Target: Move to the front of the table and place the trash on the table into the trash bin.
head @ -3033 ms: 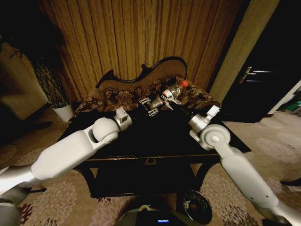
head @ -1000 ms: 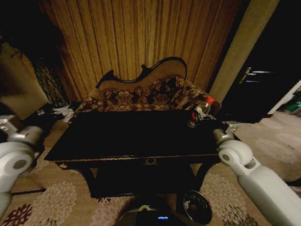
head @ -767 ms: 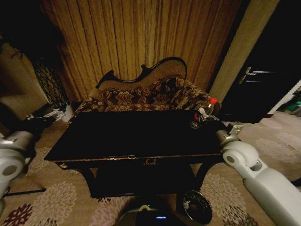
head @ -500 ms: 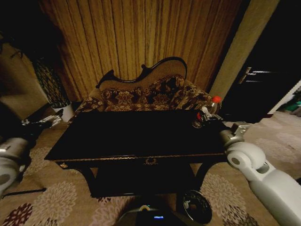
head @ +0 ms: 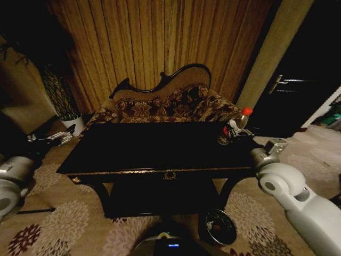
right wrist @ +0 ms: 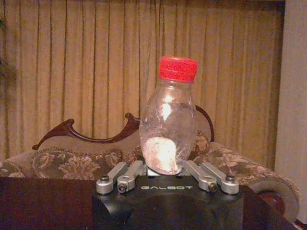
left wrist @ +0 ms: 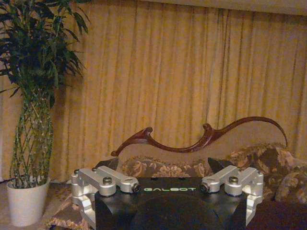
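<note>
Right gripper [head: 233, 132]: your fingers clamp the clear plastic bottle with red cap [right wrist: 169, 125], held upright above the wide black glossy table's [head: 154, 146] right end.
Left gripper [head: 58, 137]: spread wide, nothing held, beside the table's left end.
Small round dark trash bin [head: 218, 227]: on the floor, front right.
Progress: bottle lifted; binning remains.

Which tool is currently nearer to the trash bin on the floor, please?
Right. The right tool, shut on the bottle, is above the table's right end, with the trash bin on the floor below. The left tool is off the table's far left end.
</note>
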